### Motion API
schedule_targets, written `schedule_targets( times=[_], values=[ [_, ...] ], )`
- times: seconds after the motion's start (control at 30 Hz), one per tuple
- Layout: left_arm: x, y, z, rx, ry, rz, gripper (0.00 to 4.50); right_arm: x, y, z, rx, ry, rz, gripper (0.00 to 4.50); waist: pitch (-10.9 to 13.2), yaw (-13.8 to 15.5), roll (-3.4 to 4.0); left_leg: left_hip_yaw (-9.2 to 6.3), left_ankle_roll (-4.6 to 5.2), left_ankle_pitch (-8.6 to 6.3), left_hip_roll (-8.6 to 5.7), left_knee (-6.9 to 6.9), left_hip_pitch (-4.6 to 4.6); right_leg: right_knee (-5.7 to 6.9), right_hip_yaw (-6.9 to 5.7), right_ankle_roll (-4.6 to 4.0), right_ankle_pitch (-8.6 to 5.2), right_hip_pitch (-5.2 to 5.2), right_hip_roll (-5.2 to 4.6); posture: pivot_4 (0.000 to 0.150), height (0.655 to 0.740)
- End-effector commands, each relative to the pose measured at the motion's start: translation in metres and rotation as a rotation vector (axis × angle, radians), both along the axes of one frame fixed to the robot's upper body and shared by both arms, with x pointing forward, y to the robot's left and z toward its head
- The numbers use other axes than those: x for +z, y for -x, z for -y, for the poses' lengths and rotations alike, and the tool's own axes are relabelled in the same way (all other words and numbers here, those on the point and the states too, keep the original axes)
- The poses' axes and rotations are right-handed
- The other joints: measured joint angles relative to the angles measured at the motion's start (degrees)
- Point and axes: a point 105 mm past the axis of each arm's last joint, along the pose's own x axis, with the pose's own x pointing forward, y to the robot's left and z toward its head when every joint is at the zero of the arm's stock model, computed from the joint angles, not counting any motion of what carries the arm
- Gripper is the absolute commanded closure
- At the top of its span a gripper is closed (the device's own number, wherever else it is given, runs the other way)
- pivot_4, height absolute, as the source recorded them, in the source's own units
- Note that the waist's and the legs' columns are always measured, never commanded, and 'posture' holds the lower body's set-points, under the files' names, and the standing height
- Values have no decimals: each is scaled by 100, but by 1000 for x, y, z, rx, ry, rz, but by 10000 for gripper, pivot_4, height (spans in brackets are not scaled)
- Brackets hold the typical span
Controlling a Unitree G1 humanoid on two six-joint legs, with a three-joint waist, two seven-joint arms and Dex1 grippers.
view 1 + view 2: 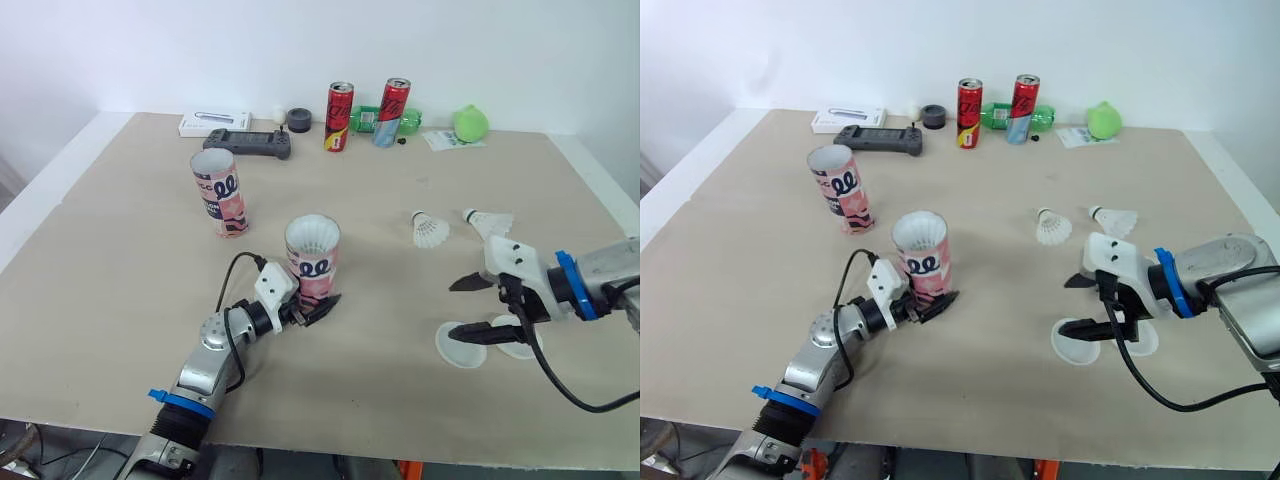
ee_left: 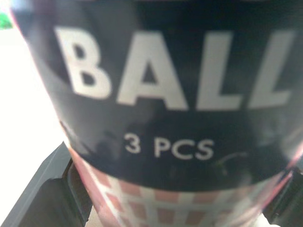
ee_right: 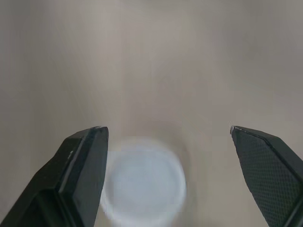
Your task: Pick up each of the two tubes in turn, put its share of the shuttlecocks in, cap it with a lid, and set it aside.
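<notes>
A pink patterned tube [image 1: 313, 262] stands upright at the table's middle, with white feathers showing in its mouth. My left gripper [image 1: 318, 302] is around this tube's base; in the left wrist view the tube's dark label [image 2: 156, 94] sits between the fingers [image 2: 47, 194]. A second tube [image 1: 220, 192] stands open, farther back to the left. Two loose shuttlecocks [image 1: 430, 231] [image 1: 489, 221] lie at the right. Two white lids [image 1: 460, 346] [image 1: 518, 338] lie near the front right. My right gripper [image 1: 468, 308] hangs open just above one lid [image 3: 144, 180].
Along the far edge stand two drink cans [image 1: 339, 117] [image 1: 391, 113], a green bottle [image 1: 380, 120], a green ball [image 1: 470, 123], a dark game controller [image 1: 248, 144], a white box [image 1: 214, 123] and a small black ring [image 1: 299, 120]. The table's front edge [image 1: 400, 455] lies close behind my arms.
</notes>
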Motion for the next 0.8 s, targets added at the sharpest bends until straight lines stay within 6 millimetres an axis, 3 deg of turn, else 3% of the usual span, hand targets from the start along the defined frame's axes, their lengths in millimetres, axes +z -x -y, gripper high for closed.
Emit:
schedule_targets(
  times=[0.03, 0.23, 0.47, 0.5, 0.53, 0.57, 0.67, 0.8],
  values=[
    [-4, 3, 4, -23, -8, -7, 4943, -11, -5, 5, 29, 59, 16, 621, -1, -10, 4, 0, 0, 0, 0, 2, 1, 0, 1, 2, 1, 1, 0, 1500, 7400],
    [-9, 3, 4, -23, -23, -22, 4943, -41, -16, 10, 53, 124, -8, 621, -2, -44, 5, 1, 0, 0, -2, 5, 8, 0, 5, 2, 1, 13, 0, 1500, 7400],
    [-11, 3, 2, -13, -27, -32, 4943, -45, -15, 10, 76, 124, -26, 33351, -2, -75, -2, 0, -1, 0, -2, 21, 40, 0, 5, 2, 1, 52, 0, 1500, 7400],
    [-11, 3, 2, -12, -26, -32, 4943, -45, -15, 10, 76, 123, -26, 36128, -2, -76, -2, 0, -1, 0, -2, 23, 43, 0, 5, 2, 1, 55, 0, 1500, 7400],
    [-11, 3, 2, -12, -26, -33, 4943, -45, -15, 10, 76, 124, -26, 42322, -1, -77, -3, 0, -2, -1, -2, 24, 47, 0, 5, 2, 1, 59, 0, 1500, 7400],
    [-11, 3, 2, -11, -25, -34, 4943, -43, -16, 9, 76, 117, -21, 44452, -1, -78, -3, -1, -2, -1, -2, 23, 53, 0, 5, 1, 0, 63, 0, 1500, 7400],
    [-12, 3, 2, -10, -25, -38, 4943, -32, -16, 4, 95, 92, -3, 44452, -1, -78, -2, -1, -4, -2, -2, 19, 59, 0, 6, -2, -2, 68, 0, 1500, 7400],
    [-11, 2, 2, -6, -27, -36, 4943, 18, -32, -18, 146, 30, 154, 44452, 7, -95, 22, 0, -4, -2, -4, 19, 59, 0, 9, -1, -2, 67, -1, 1500, 7400]
  ],
)
